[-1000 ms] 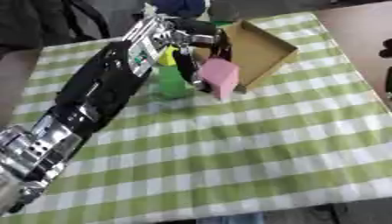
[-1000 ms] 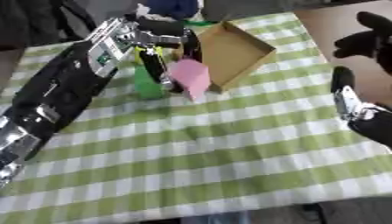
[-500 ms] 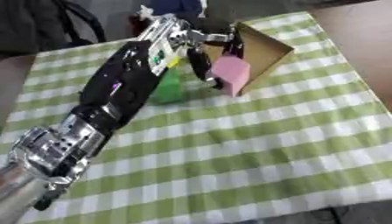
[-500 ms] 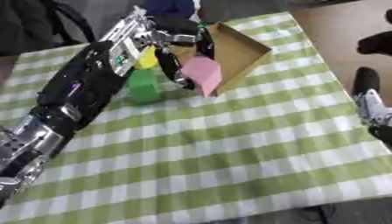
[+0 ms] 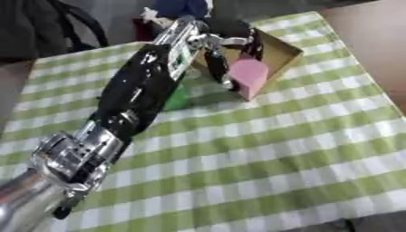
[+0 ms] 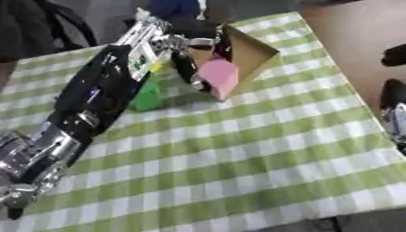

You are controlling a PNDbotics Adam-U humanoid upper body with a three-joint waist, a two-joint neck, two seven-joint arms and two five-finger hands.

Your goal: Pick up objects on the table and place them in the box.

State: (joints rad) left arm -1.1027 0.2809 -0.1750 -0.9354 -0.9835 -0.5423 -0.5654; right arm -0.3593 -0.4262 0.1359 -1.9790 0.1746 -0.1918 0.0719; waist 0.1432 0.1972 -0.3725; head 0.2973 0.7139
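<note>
Left eye view: pink block was held pinched by left hand beside box (for placing inside, presumably).

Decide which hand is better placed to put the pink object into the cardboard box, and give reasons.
The left. The left hand is already stretched across the table with its fingers at the pink object, right beside the cardboard box. The right hand sits off at the table's right edge, far from both.
</note>
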